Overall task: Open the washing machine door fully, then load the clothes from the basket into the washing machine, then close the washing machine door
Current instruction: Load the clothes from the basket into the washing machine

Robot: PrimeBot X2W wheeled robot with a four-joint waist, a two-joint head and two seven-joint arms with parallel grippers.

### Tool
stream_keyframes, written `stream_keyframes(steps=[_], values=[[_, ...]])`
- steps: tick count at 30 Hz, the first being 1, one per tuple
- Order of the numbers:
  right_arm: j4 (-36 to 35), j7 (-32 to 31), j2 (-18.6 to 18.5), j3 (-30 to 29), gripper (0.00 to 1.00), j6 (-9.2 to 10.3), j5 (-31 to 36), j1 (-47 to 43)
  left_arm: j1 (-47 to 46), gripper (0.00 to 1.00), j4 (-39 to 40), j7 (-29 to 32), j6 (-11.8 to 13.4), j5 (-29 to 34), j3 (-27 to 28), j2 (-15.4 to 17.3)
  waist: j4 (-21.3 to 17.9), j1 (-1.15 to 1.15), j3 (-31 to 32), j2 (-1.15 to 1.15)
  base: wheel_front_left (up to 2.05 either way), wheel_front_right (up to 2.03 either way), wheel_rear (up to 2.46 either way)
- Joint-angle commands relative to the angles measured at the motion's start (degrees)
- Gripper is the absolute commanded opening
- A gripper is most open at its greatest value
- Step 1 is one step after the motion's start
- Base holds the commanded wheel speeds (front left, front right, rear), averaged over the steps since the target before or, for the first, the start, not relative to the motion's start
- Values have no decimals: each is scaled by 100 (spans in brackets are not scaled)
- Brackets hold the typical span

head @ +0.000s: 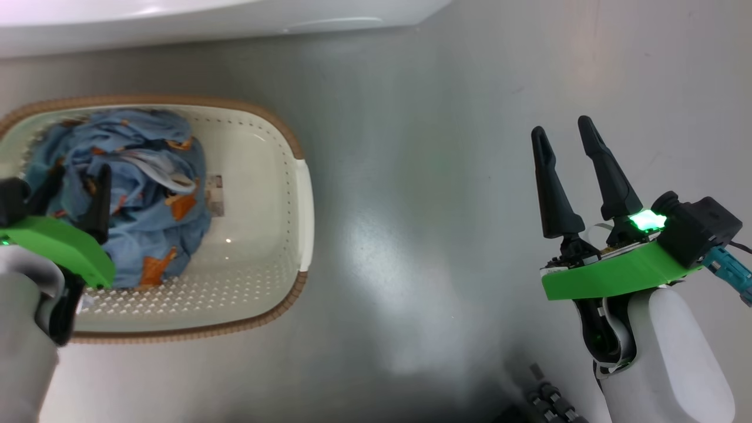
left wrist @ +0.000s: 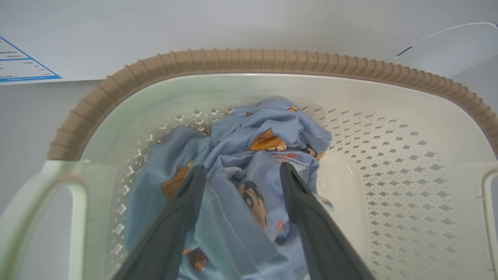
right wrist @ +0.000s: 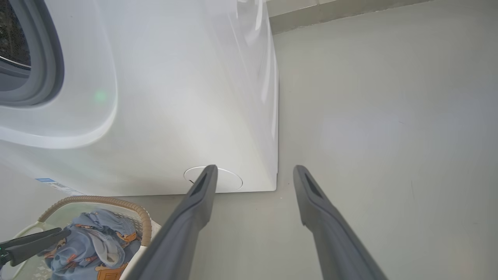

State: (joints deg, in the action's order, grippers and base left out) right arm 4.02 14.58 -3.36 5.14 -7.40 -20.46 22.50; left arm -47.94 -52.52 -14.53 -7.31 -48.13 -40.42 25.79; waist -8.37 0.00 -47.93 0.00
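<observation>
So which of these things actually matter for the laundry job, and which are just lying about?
For the job: clothes, basket, washing machine.
Just there: the machine's round cap, its blue sticker, the grey floor.

Basket (head: 270,176) – perf. plastic w/ woven-look rim; clothes (head: 135,194) – crumpled cloth; washing machine (right wrist: 175,97) glossy.
</observation>
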Motion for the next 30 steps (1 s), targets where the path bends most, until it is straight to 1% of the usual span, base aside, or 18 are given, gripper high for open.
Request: stream_keyframes(steps=[1, 9, 19, 20, 21, 22, 23, 24, 30], values=[[-147, 42, 48, 148, 100, -9, -65, -148, -60, 100, -51, -37, -17, -75, 54, 304, -116, 0, -131, 0, 0, 0, 0], [-241, 42, 48, 218, 100, -9, -202, -147, -387, 100, -419, 98, -17, -413, -415, 411, -296, 0, -309, 0, 0, 0, 0], [-247, 42, 48, 234, 100, -9, -258, -142, -642, 100, -694, 253, -18, -720, -912, 396, -345, 0, -397, 0, 0, 0, 0], [-240, 42, 48, 241, 100, -9, -261, -139, -652, 66, -719, 249, -18, -747, -948, 392, -348, 0, -390, 0, 0, 0, 0], [-231, 42, 48, 247, 100, -9, -264, -137, -660, 46, -740, 243, -18, -778, -983, 385, -351, 0, -381, 0, 0, 0, 0], [-222, 42, 48, 250, 100, -9, -266, -135, -667, 39, -758, 237, -18, -809, -1019, 376, -352, 0, -372, 0, 0, 0, 0], [-213, 42, 48, 255, 100, -9, -269, -134, -675, 27, -772, 231, -18, -836, -1057, 369, -351, 0, -363, 0, 0, 0, 0], [-204, 42, 48, 257, 100, -9, -269, -134, -687, 1, -782, 229, -18, -861, -1094, 355, -346, 0, -350, 0, 0, 0, 0], [-177, 42, 48, 266, 100, -9, -252, -121, -689, 0, -767, 181, -18, -1030, -1314, 338, -316, 0, -287, 0, 0, 0, 0]])
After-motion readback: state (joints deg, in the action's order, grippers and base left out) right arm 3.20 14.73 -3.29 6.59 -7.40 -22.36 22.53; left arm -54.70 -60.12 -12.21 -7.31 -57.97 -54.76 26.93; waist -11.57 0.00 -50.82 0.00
